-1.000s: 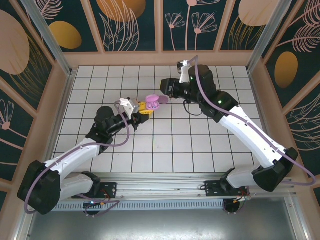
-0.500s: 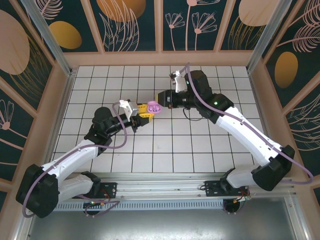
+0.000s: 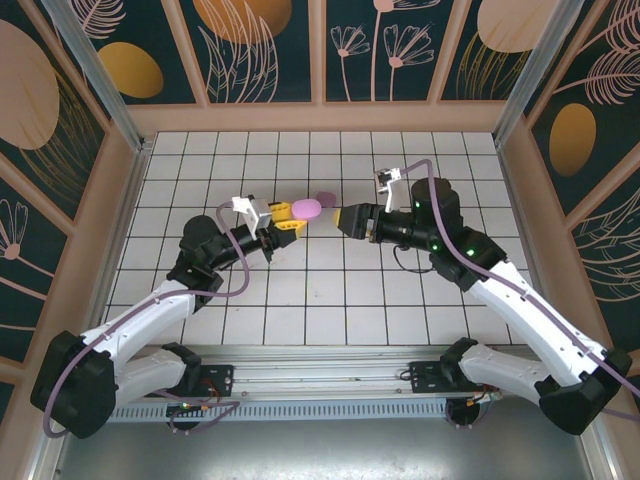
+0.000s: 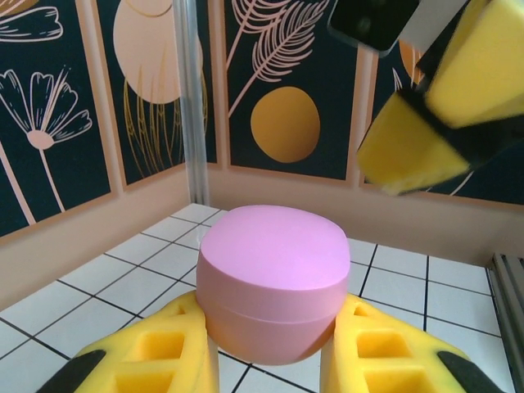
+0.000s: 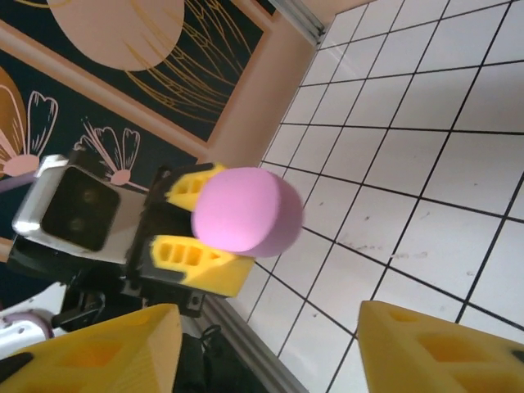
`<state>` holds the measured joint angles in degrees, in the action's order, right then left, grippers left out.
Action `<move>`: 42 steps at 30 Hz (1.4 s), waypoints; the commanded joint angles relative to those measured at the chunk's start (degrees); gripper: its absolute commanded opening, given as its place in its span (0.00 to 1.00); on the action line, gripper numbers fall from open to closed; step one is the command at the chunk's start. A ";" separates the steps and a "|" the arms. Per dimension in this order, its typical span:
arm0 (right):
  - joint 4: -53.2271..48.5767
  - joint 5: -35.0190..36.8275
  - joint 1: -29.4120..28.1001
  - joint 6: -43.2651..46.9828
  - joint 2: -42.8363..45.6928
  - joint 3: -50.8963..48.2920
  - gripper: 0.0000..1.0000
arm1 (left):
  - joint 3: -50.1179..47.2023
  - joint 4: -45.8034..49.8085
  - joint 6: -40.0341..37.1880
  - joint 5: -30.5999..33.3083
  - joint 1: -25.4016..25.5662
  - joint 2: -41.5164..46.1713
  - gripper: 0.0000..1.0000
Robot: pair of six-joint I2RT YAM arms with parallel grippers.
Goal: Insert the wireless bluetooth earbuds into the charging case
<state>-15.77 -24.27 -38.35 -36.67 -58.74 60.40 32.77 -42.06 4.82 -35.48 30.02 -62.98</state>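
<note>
Left gripper: the left gripper (image 4: 270,360) is clamped on the pink-purple rounded plastic charging case (image 4: 273,282), with one yellow finger (image 4: 155,352) pressed to each side of its lower half.
Case lid: it is closed on the base, with a thin seam running level around the body in the left wrist view.
Case facing: the flat, smooth lid face is uppermost in that view. In the right wrist view, one broad rounded face (image 5: 246,209) turns towards the right arm's camera.
Case long axis: it is wider than it is tall, and its width runs across from finger to finger. From above, the oval (image 3: 307,209) lies roughly left to right, its free end towards the right gripper.
Case position: it is held off the white tiled table (image 3: 330,290), above the middle of the table and slightly towards the far wall.
Right gripper: the right gripper (image 3: 345,217) has its yellow fingers (image 5: 442,348) spread wide with nothing between them. It faces the case head-on, near it but apart.
Surroundings: dark wall panels with gold leaf and flower prints (image 4: 286,123) stand behind the table.
</note>
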 commanded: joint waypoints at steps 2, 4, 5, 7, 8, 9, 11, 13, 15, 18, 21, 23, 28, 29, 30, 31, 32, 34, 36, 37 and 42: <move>15.88 -5.83 0.99 -10.26 -0.47 -5.21 0.64 | -0.41 -4.50 2.52 -0.09 0.25 1.09 0.09; 20.28 -7.58 0.99 -12.63 -1.11 -6.34 0.64 | -0.61 -4.99 3.39 -0.74 0.21 0.78 0.09; 21.91 -8.38 1.00 -13.60 -1.62 -6.51 0.65 | -0.61 -5.28 3.85 -1.15 0.21 0.56 0.09; 24.48 -9.98 0.92 -15.31 -2.71 -6.71 0.65 | -0.63 -5.87 4.80 -2.18 0.17 0.03 0.09; 25.74 -10.79 0.85 -16.11 -3.46 -6.71 0.66 | -0.61 -6.30 5.22 -2.68 0.21 -0.23 0.09; 26.82 -11.42 0.67 -16.72 -4.04 -6.71 0.66 | -0.56 -6.72 5.54 -3.12 0.21 -0.59 0.10; 27.61 -11.68 0.26 -17.23 -5.22 -6.43 0.66 | -0.33 -7.04 6.18 -3.96 0.17 -1.14 0.10; 27.55 -11.80 -0.27 -17.30 -6.57 -6.02 0.66 | 0.01 -7.50 6.80 -4.72 0.22 -1.52 0.10; 26.80 -12.03 -0.72 -17.64 -8.41 -5.40 0.66 | -0.06 -8.36 7.35 -4.90 0.21 -1.58 0.10; 28.08 -13.52 -0.85 -19.08 -11.13 -5.08 0.65 | -0.30 -8.47 7.37 -4.97 0.20 -1.37 0.10; 32.27 -14.78 -1.11 -20.90 -12.42 -5.72 0.58 | -0.87 -8.39 7.34 -5.01 0.21 -1.21 0.10; 33.70 -15.28 -1.11 -21.26 -12.95 -5.75 0.49 | -1.36 -8.30 7.31 -4.75 0.22 -1.01 0.10; 34.31 -14.93 -1.05 -21.00 -13.25 -6.21 0.26 | -2.73 -6.14 5.77 -2.33 0.21 0.43 0.18; 34.24 -14.71 -1.03 -21.00 -13.32 -6.41 0.23 | -3.03 -5.25 5.27 -1.53 0.23 0.93 0.23; 34.18 -14.32 -1.01 -20.93 -13.33 -6.67 0.22 | -3.29 -4.21 4.85 -0.63 0.21 1.59 0.31; 34.13 -13.78 -0.94 -20.87 -13.35 -6.93 0.21 | -3.52 -3.02 4.33 0.56 0.21 2.22 0.39; 33.89 -12.87 -0.85 -20.68 -13.28 -7.27 0.20 | -3.89 -1.50 3.65 2.10 0.21 3.15 0.46; 32.86 -11.08 -0.44 -19.70 -13.41 -7.83 0.20 | -4.66 2.17 2.02 5.42 0.21 5.48 0.58; 28.74 -8.42 -0.16 -16.98 -13.97 -7.36 0.20 | -5.13 7.20 -0.40 9.34 0.21 8.53 0.69; 25.28 -6.62 -0.14 -14.66 -14.55 -6.55 0.20 | -5.41 9.86 -1.40 12.30 0.21 10.41 0.75; 21.26 -5.70 0.12 -10.45 -20.01 -6.42 0.20 | -7.20 19.56 -5.35 23.49 0.10 18.98 0.90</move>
<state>8.47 -31.81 -38.57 -51.31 -75.85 53.41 26.72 -30.30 3.14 -20.64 30.24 -47.33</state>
